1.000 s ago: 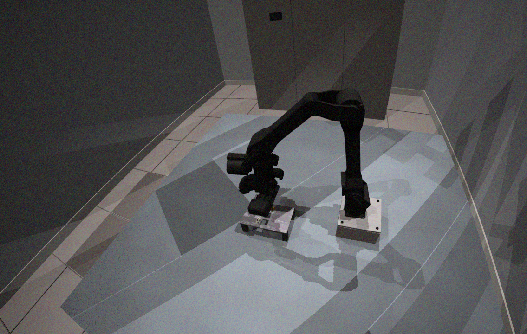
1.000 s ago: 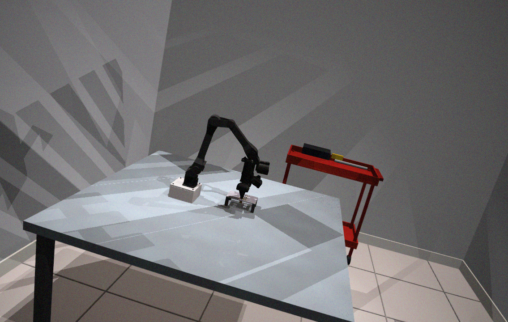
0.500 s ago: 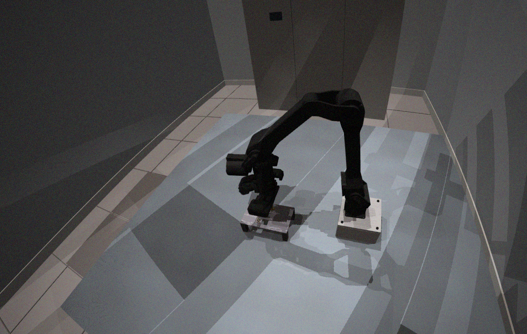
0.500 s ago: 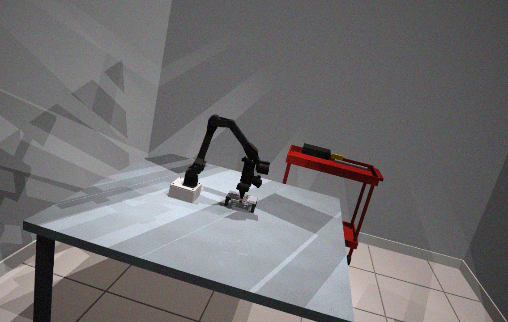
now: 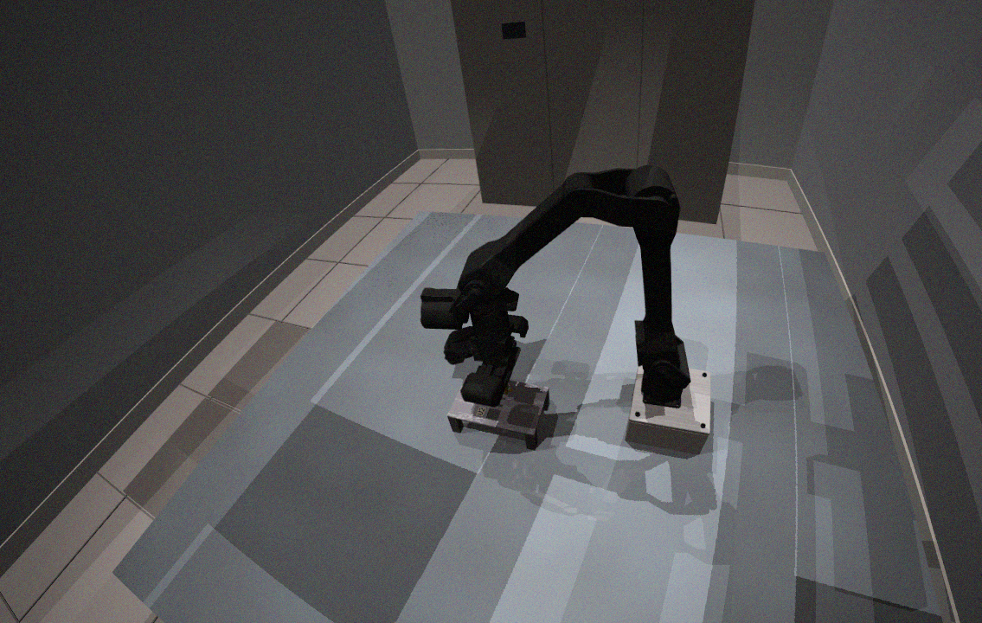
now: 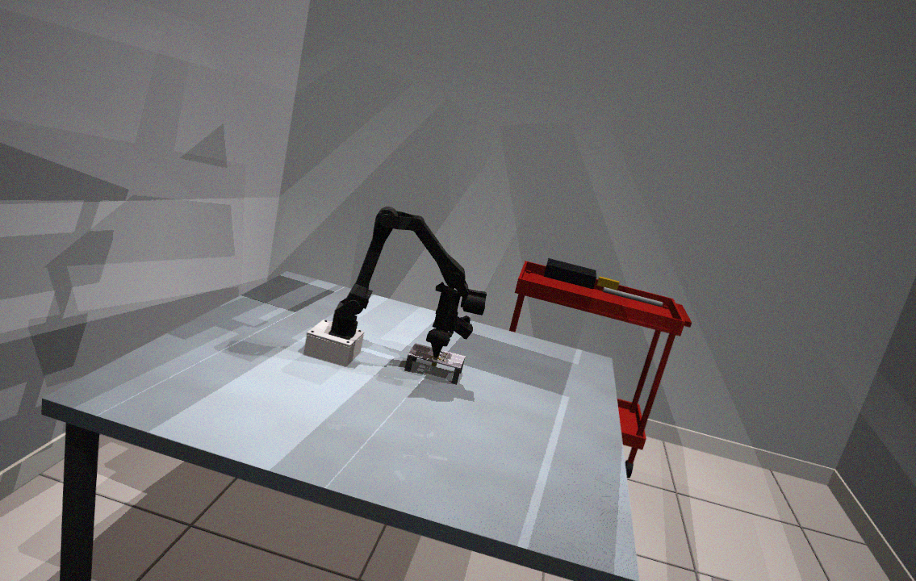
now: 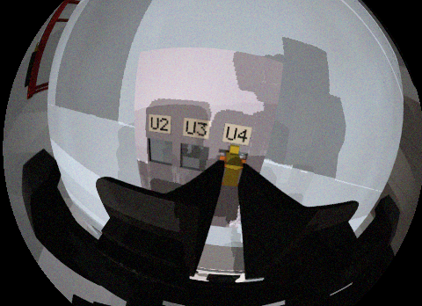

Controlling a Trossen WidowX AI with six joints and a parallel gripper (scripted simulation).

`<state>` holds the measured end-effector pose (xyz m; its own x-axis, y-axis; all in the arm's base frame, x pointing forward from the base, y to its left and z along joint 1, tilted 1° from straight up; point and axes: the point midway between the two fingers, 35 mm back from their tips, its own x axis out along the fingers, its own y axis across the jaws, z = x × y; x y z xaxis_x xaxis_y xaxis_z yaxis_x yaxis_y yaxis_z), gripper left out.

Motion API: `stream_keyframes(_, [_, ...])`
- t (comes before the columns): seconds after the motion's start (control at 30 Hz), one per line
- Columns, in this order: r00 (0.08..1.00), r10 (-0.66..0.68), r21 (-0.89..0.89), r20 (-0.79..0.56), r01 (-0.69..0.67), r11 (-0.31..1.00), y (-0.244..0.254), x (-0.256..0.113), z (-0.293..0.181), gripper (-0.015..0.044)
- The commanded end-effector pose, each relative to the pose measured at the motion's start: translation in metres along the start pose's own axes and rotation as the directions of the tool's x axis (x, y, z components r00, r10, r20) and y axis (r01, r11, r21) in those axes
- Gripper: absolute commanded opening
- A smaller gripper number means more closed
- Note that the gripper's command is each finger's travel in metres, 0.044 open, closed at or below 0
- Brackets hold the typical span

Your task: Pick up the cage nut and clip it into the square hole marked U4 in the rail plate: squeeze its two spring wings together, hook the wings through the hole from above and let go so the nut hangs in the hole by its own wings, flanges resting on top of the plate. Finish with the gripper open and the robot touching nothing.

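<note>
Cage nut pinched in the fingers at the U4 position

Cage nut [image 7: 233, 160]: yellow body, orange bits at both sides, gripped between the tips of the two black fingers. Fingers nearly together at the tips, nut filling the gap. Nut is right by the U4 label [image 7: 236, 134], on the finger side of it. Can't tell how deep the wings sit in the hole, or whether the flanges touch the plate; fingertips and nut cover that spot.

Rail plate [image 5: 513, 418] [image 6: 455, 357] [image 7: 176, 77]: pale top, raised on dark legs, standing on the counter [image 5: 347, 480] [image 6: 374, 440] [image 7: 198, 16]. U2 label [image 7: 159, 124] and U3 label [image 7: 196, 127] readable in the same row as U4. Square openings under both, dark edges, nothing seated in either.

Arm [image 5: 657, 271] [image 6: 368, 260]: black, bolted-looking pale base block [image 5: 664, 437] [image 6: 331, 349], arched over, last section pointing down at the plate. Base block near the plate, a gap of counter between them.

Red cart [image 6: 591, 298] [image 7: 41, 55] beyond the counter. On its top tray: black box [image 6: 570, 272], small yellow block [image 6: 607, 283], pale rod [image 6: 633, 297].
</note>
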<state>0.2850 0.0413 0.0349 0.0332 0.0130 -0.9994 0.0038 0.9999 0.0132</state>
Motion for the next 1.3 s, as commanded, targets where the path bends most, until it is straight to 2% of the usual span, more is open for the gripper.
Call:
stream_keyframes(0.0, [1.0,-0.004,0.005,0.0,0.004,1.0,0.0,0.0,0.0,0.0033])
stream_keyframes(0.07, [1.0,-0.004,0.005,0.0,0.004,1.0,0.0,0.0,0.0,0.0033])
stream_keyframes(0.57, [1.0,0.0,0.0,0.0,0.0,1.0,0.0,0.0,0.0,0.0427])
stream_keyframes(0.6, [1.0,0.0,0.0,0.0,0.0,1.0,0.0,0.0,0.0,0.044])
stream_keyframes(0.73, [1.0,0.0,0.0,0.0,0.0,1.0,0.0,-0.003,0.0,0.044])
stream_keyframes(0.83, [1.0,-0.003,0.004,0.007,0.003,1.0,0.001,-0.039,0.0,0.044])
stream_keyframes(0.9, [1.0,-0.004,0.005,0.009,0.004,1.0,0.001,-0.05,-0.001,0.044])
stream_keyframes(1.27, [1.0,-0.004,0.005,0.009,0.004,1.0,0.001,-0.05,-0.001,0.044])
